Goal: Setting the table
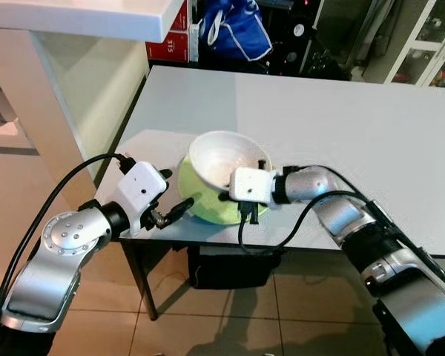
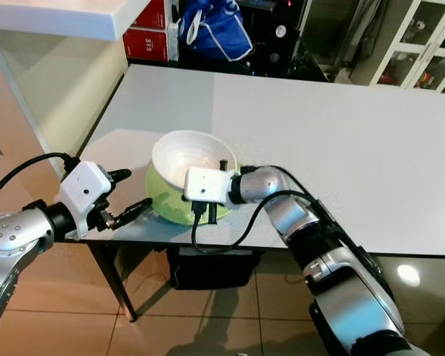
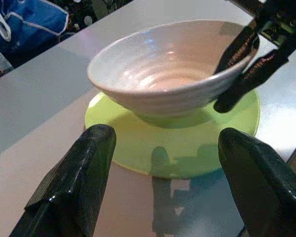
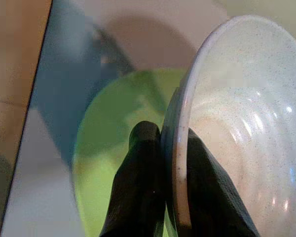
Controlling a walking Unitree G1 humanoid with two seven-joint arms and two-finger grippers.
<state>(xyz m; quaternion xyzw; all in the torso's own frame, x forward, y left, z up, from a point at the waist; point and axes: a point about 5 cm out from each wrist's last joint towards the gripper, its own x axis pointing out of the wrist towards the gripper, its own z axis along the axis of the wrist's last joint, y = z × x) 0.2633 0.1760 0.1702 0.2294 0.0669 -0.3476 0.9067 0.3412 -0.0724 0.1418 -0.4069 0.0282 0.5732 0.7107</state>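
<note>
A white ribbed bowl (image 1: 222, 156) is held just above a lime-green plate (image 1: 205, 208) near the front left corner of the grey table (image 1: 341, 119). My right gripper (image 1: 261, 166) is shut on the bowl's right rim, one finger inside and one outside (image 4: 143, 173). My left gripper (image 1: 174, 189) hovers open just off the table's front edge, to the left of the plate. In its wrist view, its fingers (image 3: 79, 173) frame the plate (image 3: 187, 143) and bowl (image 3: 163, 74) with nothing between them.
A white counter (image 1: 96, 15) overhangs at the left, close to the table's corner. A blue bag (image 1: 233, 30) and a red box (image 1: 170, 46) lie behind the table. A dark bag (image 1: 230, 267) sits on the tiled floor beneath it.
</note>
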